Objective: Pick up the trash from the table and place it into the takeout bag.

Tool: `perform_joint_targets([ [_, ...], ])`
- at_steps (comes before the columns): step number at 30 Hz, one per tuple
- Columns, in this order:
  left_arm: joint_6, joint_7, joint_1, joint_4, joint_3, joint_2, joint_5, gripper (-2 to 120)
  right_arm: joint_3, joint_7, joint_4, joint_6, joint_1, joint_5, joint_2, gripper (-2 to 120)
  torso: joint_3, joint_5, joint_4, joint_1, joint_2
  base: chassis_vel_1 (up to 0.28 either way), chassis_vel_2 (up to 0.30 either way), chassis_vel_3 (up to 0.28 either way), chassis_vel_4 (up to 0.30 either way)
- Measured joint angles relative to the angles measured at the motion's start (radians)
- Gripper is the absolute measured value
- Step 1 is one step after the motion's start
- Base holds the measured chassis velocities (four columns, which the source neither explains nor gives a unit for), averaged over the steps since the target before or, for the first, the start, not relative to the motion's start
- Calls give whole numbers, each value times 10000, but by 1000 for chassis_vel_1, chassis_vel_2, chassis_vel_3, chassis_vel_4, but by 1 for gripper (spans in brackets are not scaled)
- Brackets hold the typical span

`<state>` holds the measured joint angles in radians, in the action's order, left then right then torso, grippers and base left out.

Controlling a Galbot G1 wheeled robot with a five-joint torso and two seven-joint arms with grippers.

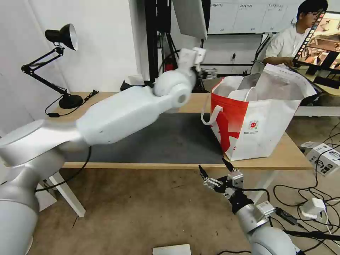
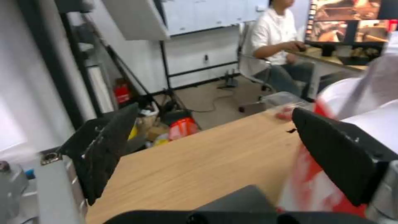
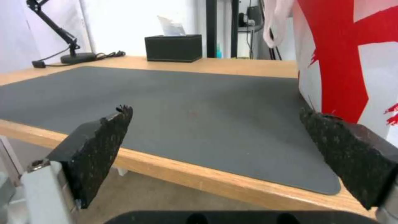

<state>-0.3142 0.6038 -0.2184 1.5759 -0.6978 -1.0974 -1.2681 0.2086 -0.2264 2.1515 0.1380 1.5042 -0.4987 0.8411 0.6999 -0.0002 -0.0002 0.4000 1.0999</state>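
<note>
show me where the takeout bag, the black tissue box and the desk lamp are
takeout bag (image 1: 264, 131): head view, on its white front panel beside the round red logo.
black tissue box (image 3: 173, 48): right wrist view, on its front face.
desk lamp (image 1: 70, 101): head view, on its round black base.

Takeout bag (image 1: 262, 117) interior hidden; clear tray (image 2: 286, 101) blurred.

Left arm (image 1: 120, 113): glossy white rounded shells, silver shoulder, black cable. Right arm (image 1: 264, 226): grey-white links, black wrist. Right gripper (image 1: 213, 169): black speckled wedge fingers (image 3: 99, 146), silver screwed mounts.
</note>
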Motion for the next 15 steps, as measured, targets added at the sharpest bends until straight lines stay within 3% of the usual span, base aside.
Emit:
perform_joint_targets([
  [2, 135, -192, 494, 513, 266, 836, 223, 100, -4, -2, 8, -6, -25, -13, -20, 100, 0, -1, 1, 0, 0, 0, 0, 0, 0],
  [3, 135, -192, 494, 513, 266, 836, 223, 100, -4, -2, 8, -6, -25, -13, -20, 100, 0, -1, 1, 0, 0, 0, 0, 0, 0],
  [5, 375, -382, 1279, 1075, 764, 1809, 419, 100, -11, -4, 12, -10, -44, -19, -24, 100, 0, -3, 6, 0, 1, 0, 0, 0, 0],
  [6, 375, -382, 1279, 1075, 764, 1809, 419, 100, -11, -4, 12, -10, -44, -19, -24, 100, 0, -3, 6, 0, 1, 0, 0, 0, 0],
  [9, 630, -715, 2880, 1782, 1806, 2924, 722, 100, -33, -4, 16, -15, -89, -23, -22, 100, -1, -3, 4, -1, 1, 0, 0, 0, 0],
  [10, 630, -715, 2880, 1782, 1806, 2924, 722, 100, -33, -4, 16, -15, -89, -23, -22, 100, -1, -3, 4, -1, 1, 0, 0, 0, 0],
  [12, 732, -987, 4158, 2151, 2810, 3577, 1075, 100, -114, -6, 13, -20, -188, -26, -51, 100, 0, -6, 2, 0, 0, 0, 0, 0, 0],
  [15, 830, -1149, 5056, 2461, 3625, 3967, 1323, 100, -215, -6, -8, -27, -340, -35, -97, 100, 0, 3, 4, -2, 1, 0, 0, 0, 0],
])
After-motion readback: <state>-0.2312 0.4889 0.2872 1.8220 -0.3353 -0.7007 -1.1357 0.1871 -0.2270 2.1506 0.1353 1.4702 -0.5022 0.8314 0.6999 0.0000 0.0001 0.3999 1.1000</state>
